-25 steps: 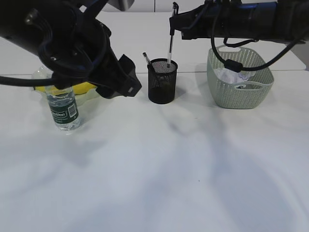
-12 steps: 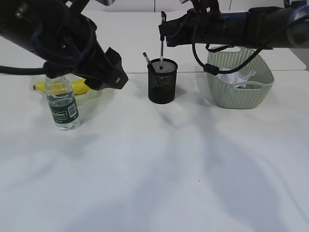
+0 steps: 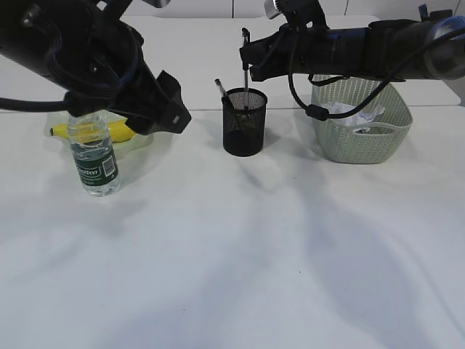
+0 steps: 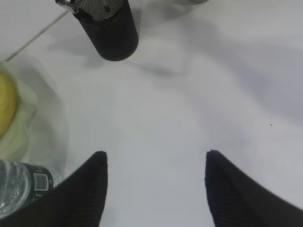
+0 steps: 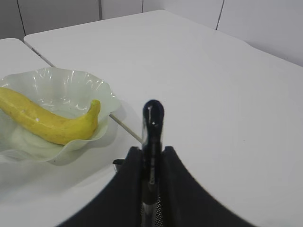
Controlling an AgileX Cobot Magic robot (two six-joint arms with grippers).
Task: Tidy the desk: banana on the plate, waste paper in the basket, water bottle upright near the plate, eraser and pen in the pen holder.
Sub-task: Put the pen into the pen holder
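Black pen pinched upright in right gripper over pen holder; left gripper spread wide, empty.

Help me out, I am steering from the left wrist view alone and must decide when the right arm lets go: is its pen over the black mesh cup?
Observer: Yes. The slim dark pen hangs upright, its lower end dipping into the black wire-mesh pen holder.
Operator: Is it gripped or loose?
Observer: Gripped. The right gripper has its fingers pressed on the pen's barrel.
Operator: Anything already in that cup?
Observer: Another pen leans out over its left rim.
Operator: And the paper?
Observer: Crumpled white paper lies inside the sage green perforated basket.
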